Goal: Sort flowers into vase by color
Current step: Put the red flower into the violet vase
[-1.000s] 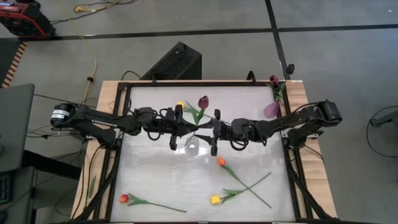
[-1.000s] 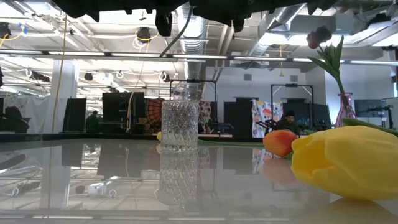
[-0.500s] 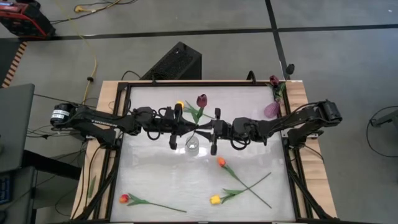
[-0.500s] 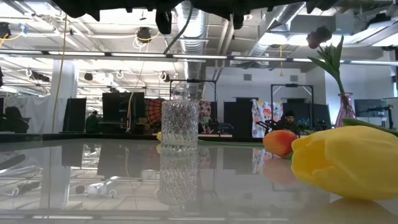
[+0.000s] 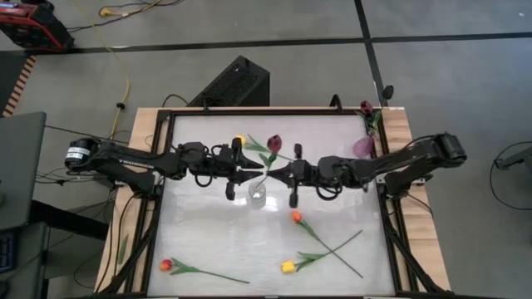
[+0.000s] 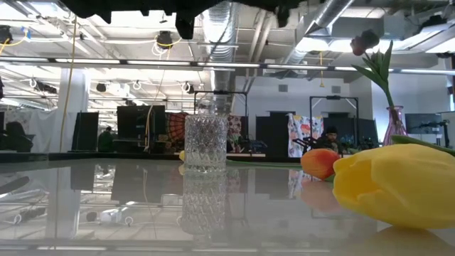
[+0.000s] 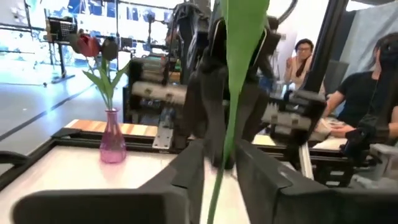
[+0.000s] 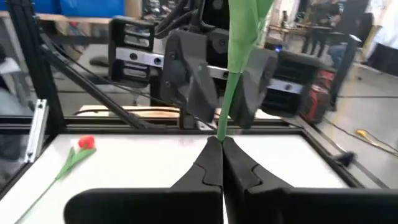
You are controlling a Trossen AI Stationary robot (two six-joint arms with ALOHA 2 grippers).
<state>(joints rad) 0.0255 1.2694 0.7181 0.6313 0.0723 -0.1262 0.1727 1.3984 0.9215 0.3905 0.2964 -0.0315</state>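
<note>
A maroon tulip (image 5: 273, 143) is held above the table, its green stem (image 8: 231, 74) running between both grippers, which meet over the table's middle. My right gripper (image 5: 276, 174) is shut on that stem. My left gripper (image 5: 256, 172) is open; its fingers (image 7: 186, 171) stand on either side of the stem without touching it. A clear cut-glass vase (image 5: 258, 193) stands upright just nearer than the grippers. A pink vase (image 5: 363, 147) at the far right edge holds another maroon tulip (image 5: 366, 107). My right gripper pinches the tulip's green stem (image 8: 222, 132) between its two fingers. The fingers come level from the table's right and lie across the stem. The tulip is lifted clear, and its head leans toward the far edge.
An orange tulip (image 5: 295, 217) and a yellow tulip (image 5: 288, 267) lie with crossed stems near the right front. A red-orange tulip (image 5: 165, 265) lies at the left front. A yellow head (image 5: 239, 139) shows by the left arm. People sit beyond the table.
My right arm has drawn back a little toward the table's right edge, now shut on the stem. The maroon tulip's head has shifted with it, slightly right and toward the near edge. The clear vase has stayed put.
</note>
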